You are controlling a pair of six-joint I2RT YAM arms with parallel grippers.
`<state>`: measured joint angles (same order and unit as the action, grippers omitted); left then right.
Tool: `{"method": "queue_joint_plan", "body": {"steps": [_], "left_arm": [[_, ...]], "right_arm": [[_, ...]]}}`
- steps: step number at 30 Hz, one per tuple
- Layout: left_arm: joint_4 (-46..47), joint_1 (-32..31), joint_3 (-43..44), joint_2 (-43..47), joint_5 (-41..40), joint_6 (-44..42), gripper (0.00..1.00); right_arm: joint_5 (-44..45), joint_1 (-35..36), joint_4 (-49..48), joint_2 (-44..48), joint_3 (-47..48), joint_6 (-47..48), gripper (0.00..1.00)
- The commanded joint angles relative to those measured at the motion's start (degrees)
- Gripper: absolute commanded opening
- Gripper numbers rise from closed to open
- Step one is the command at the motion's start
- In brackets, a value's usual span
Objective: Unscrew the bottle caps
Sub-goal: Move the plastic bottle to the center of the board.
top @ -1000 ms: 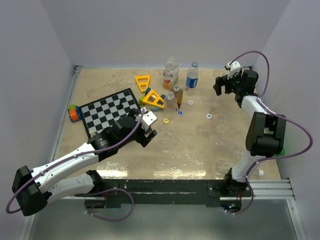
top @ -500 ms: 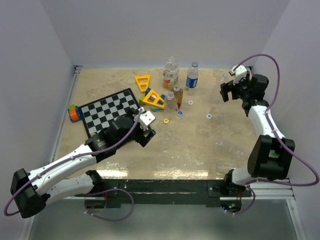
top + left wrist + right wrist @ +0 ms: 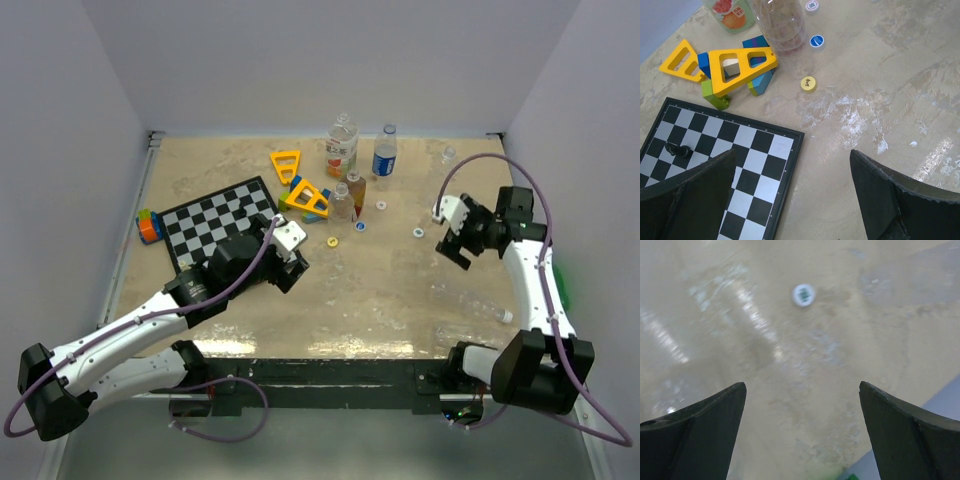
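Top external view: four small round plastic caps (image 3: 360, 226) are seen loose on the beige table (image 3: 400, 300) beside the small plastic bottles (image 3: 341, 150) toward its far edge; the blue-labelled bottle (image 3: 385, 157) is judged already uncapped. Left jaws and right jaws are spread wide, empty.

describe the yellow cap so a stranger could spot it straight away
Start at the black-and-white chessboard on the left of the table. Just past its right edge lies a small round cap. It is the only yellow one; beyond it lie a blue cap and a white cap.
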<state>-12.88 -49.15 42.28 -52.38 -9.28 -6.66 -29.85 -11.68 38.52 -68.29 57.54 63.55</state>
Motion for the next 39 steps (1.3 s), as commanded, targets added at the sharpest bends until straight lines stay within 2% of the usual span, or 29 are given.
{"method": "queue_joint_plan", "body": {"steps": [1,5,12,16,24,30,39], "left_arm": [[2.07,0.28,-0.36,1.23,-0.04,-0.11,1.0],[2.16,0.37,-0.36,0.96,0.22,-0.11,1.0],[2.16,0.37,-0.45,0.79,0.31,-0.29,1.0],[2.16,0.37,-0.45,0.7,0.31,-0.2,1.0],[2.07,0.37,-0.36,0.7,0.58,-0.37,1.0],[2.16,0.37,-0.45,0.53,0.66,-0.29,1.0],[2.07,0.37,-0.45,0.44,0.66,-0.37,1.0]], "right_arm": [[0.92,-0.01,20.62,5.33,-4.87,23.61,0.98],[3.21,-0.01,22.29,11.68,-8.84,31.45,0.98],[6.37,-0.09,22.57,8.97,-11.3,32.25,0.98],[7.08,-0.01,18.79,8.44,-12.89,29.45,0.97],[7.69,0.34,18.52,3.08,-11.57,26.98,0.95],[10.06,5.17,17.47,0.62,-11.04,20.75,0.92],[12.44,11.15,14.13,0.35,-11.04,11.69,0.97]]}}
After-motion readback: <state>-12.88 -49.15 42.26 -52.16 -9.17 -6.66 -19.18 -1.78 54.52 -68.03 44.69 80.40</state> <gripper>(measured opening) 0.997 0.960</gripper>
